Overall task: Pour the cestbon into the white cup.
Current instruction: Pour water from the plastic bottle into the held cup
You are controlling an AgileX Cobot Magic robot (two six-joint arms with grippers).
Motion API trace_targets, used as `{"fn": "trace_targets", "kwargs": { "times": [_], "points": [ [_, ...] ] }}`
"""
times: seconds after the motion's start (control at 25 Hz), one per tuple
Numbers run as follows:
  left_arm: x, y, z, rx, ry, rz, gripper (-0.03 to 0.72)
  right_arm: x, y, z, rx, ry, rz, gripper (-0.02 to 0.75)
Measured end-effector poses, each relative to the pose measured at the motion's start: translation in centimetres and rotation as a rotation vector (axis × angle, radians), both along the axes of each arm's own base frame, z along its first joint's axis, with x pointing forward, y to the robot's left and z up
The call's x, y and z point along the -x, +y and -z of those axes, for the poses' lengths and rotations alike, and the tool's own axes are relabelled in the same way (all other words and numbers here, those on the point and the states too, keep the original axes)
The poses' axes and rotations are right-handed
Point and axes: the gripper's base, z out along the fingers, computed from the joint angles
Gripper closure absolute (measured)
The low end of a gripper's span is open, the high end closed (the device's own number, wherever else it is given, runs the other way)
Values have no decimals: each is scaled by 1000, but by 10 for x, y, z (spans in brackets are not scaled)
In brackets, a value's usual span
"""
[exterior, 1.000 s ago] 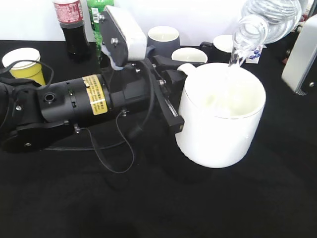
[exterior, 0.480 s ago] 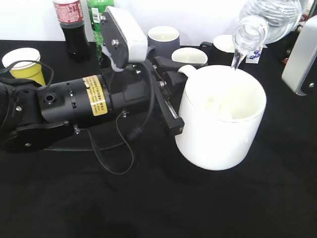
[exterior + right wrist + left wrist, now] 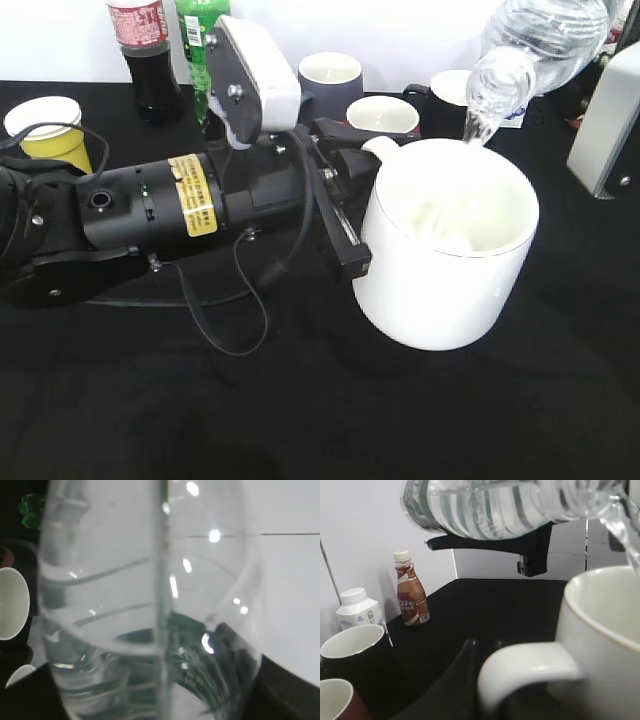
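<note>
The white cup (image 3: 450,250) is a large white mug held off the black table. My left gripper (image 3: 352,205) is shut on its loop handle (image 3: 525,670). The cestbon (image 3: 535,35), a clear ribbed bottle, is tilted mouth-down over the cup's far rim. A thin stream of water (image 3: 472,125) runs from it into the cup. My right gripper (image 3: 535,542) is shut on the bottle, seen as black jaws behind it in the left wrist view. The bottle (image 3: 150,605) fills the right wrist view, its dark green label (image 3: 200,672) showing through the plastic.
A cola bottle (image 3: 140,50) and a green soda bottle (image 3: 195,30) stand at the back left, with a yellow paper cup (image 3: 50,130) nearby. Three mugs (image 3: 382,112) stand behind the white cup. A brown drink bottle (image 3: 411,596) stands by the wall.
The cup has hardly moved. The bottle's mouth is about as high over the rim as before. Water keeps running into the cup.
</note>
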Motion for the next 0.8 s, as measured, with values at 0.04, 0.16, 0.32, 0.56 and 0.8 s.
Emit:
{"fn": "trace_targets", "kwargs": {
  "times": [0.04, 0.16, 0.32, 0.56, 0.8],
  "points": [
    [0, 0, 0, 0, 0, 0, 638, 0, 0, -1, -4, -5, 7, 251],
    [0, 0, 0, -2, 0, 1, 638, -1, -1, -2, 5, -31, 22, 251],
    [-1, 0, 3, -27, 9, -10, 638, -1, -1, -2, 31, -64, 24, 251],
    [-1, 0, 3, -31, 10, -12, 638, -1, -2, -3, 44, -89, 26, 251],
    [-2, 1, 3, -30, 15, -20, 638, -1, -2, -4, -4, -53, 30, 251]
  ]
}}
